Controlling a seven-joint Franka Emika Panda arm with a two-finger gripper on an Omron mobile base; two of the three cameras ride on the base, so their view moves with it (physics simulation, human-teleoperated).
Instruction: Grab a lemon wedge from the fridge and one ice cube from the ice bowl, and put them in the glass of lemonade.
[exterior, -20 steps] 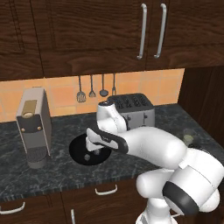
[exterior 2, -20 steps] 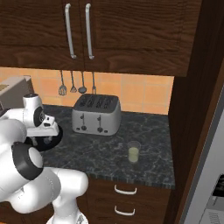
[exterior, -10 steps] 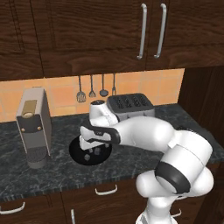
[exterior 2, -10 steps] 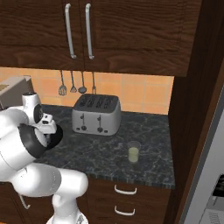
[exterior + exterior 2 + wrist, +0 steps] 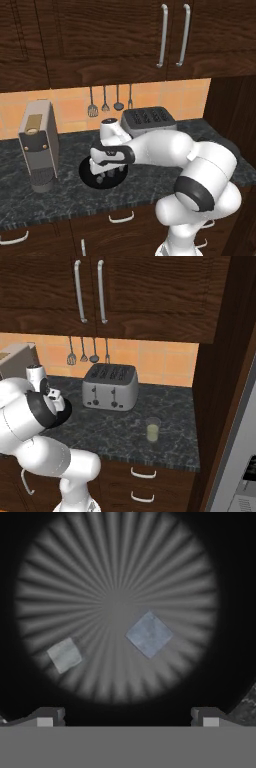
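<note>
Your pincer hung wide open and empty directly above the ice bowl, which sat on the dark tabletop between the coffee machine and the toaster. In the hand view two cubes lay on the bowl's ribbed floor: one ice cube near the centre, turned cornerwise to the fingertips, and a second cube off to one side, well apart from the first.

The central cube looked the better target; you would likely have done well to roll the wrist until the fingers met two flat faces, then come straight down and close gently, since a small slick cube could squirt out.

Room around that cube appeared generous, with the bowl's rim well clear on all sides. The glass of lemonade stood far along the tabletop beyond the toaster, near the front edge; the carry would probably need to pass in front of the toaster.
</note>
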